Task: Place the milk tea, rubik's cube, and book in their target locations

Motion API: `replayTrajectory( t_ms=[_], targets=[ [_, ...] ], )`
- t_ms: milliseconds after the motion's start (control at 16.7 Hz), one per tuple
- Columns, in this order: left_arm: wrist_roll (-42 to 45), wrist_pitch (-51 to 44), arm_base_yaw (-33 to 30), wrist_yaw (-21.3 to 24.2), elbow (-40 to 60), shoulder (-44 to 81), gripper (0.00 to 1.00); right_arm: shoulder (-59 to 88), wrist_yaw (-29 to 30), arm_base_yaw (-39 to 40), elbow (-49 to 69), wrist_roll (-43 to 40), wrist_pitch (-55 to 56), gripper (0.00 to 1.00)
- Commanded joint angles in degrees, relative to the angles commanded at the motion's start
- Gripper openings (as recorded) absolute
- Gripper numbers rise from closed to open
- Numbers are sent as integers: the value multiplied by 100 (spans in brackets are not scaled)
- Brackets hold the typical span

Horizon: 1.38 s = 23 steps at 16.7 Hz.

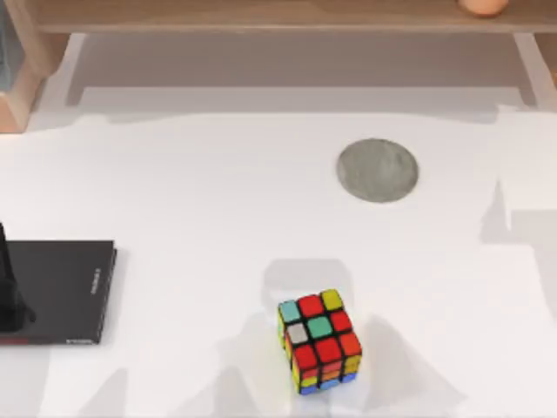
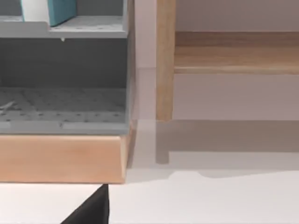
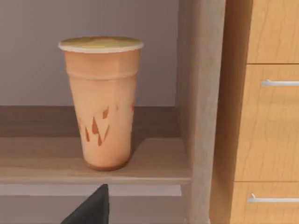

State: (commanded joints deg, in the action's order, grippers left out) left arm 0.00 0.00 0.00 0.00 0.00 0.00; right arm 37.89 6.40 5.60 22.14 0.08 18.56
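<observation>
The milk tea [image 3: 101, 102] stands on the wooden shelf [image 3: 140, 170] and the book [image 2: 51, 10] on the table. The rubik's cube [image 1: 318, 340] waits on the bench [image 1: 200, 200], and the grey disc [image 1: 378, 170] is probably for the milk tea. The state of both jaws cannot be told.

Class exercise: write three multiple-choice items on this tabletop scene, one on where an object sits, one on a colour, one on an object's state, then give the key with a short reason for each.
1. Where does the milk tea stand?
A. on the wooden shelf
B. on the grey disc
C. on the black book

2. What colour is the round disc on the table?
A. red
B. grey
C. teal

3. How is the rubik's cube placed?
A. stacked on the black book
B. inside a drawer
C. resting alone on the table

Key: 1 A, the right wrist view shows the cup upright on the wooden board. 2 B, the top view shows it grey. 3 C, bare white surface surrounds it.
</observation>
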Motion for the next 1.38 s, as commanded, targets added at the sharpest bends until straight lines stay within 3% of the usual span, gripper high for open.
replayTrajectory(
  t_ms=[420,720,1380],
  targets=[
    [0,0,0,0,0,0,100,4080,605,529,2092,8,1754,100],
    [0,0,0,0,0,0,100,6131,913,798,3158,12,2648,100],
    [0,0,0,0,0,0,100,6854,917,789,3688,12,2852,100]
  ],
)
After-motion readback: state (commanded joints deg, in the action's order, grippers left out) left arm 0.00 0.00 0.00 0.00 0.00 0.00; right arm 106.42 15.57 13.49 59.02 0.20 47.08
